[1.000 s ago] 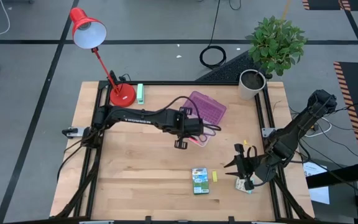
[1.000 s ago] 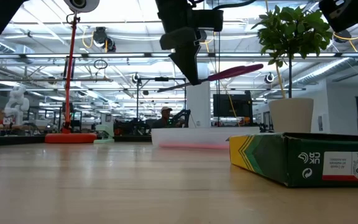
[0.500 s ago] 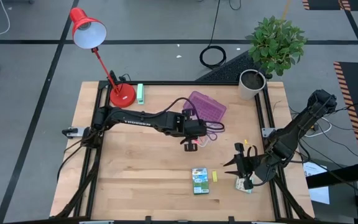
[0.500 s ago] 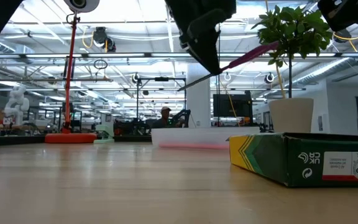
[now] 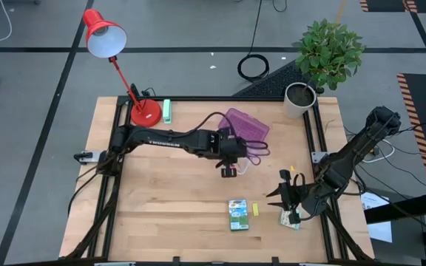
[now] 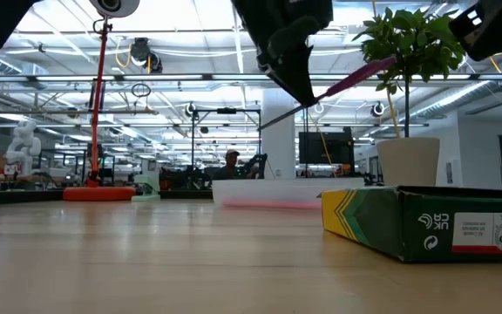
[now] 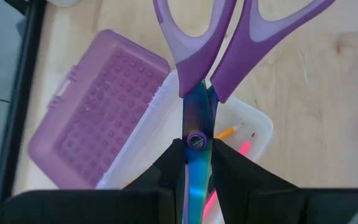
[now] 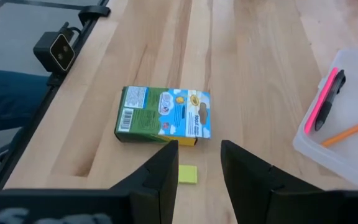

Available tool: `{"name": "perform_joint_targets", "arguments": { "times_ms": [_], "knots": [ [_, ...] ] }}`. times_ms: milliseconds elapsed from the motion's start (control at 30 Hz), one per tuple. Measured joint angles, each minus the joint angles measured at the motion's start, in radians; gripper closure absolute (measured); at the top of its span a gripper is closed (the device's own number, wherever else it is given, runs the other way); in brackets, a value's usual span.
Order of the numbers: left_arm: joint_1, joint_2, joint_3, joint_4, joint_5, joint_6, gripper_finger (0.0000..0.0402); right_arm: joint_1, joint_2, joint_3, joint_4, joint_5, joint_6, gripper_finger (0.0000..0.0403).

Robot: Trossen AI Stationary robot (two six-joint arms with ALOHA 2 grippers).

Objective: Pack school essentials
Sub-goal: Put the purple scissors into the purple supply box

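The purple-handled scissors (image 7: 199, 93) hang in the air over the clear case (image 5: 244, 165), with my left gripper (image 5: 234, 157) shut on them. The case stands open, its purple lid (image 7: 95, 118) folded back toward the far edge. An orange pencil (image 7: 227, 132) and a pink pen (image 8: 324, 99) lie inside it. The green-yellow crayon box (image 8: 163, 116) and the tiny yellow eraser (image 8: 188, 174) lie on the table near the front. My right gripper (image 8: 199, 163) hovers open above the table's right side, just right of the eraser. My left gripper pinches the scissors' closed blades (image 7: 196, 163) between its two fingers, just behind the pivot screw (image 7: 196, 140). The fingers come from above, slanting toward the table's right. The scissors are lifted clear and tilted, handles (image 6: 364, 71) higher and pointing right, blade tip (image 6: 267, 122) lower.
A red desk lamp (image 5: 145, 112) and a mint-green block (image 5: 166, 111) stand at the far left. A potted plant (image 5: 302, 96) is at the far right corner. A small patterned pack (image 5: 291, 219) lies under my right arm by the right edge.
My left gripper has carried the scissors toward the table's right, over the open case. The scissors have tipped from nearly level to slanting, with the handles now higher. They stay clear of the table.
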Motion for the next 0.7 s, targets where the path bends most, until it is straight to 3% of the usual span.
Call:
{"name": "perform_joint_targets", "arguments": {
  "times_ms": [333,700],
  "knots": [
    [0.082,0.002,-0.180,0.105,0.049,0.059,0.0334,0.000,0.000,-0.003,0.016,0.000,0.000,0.0287],
    [0.128,0.002,-0.251,0.139,0.094,0.053,0.0334,0.000,0.000,-0.003,0.016,0.002,-0.013,0.0287]
  ]
}}
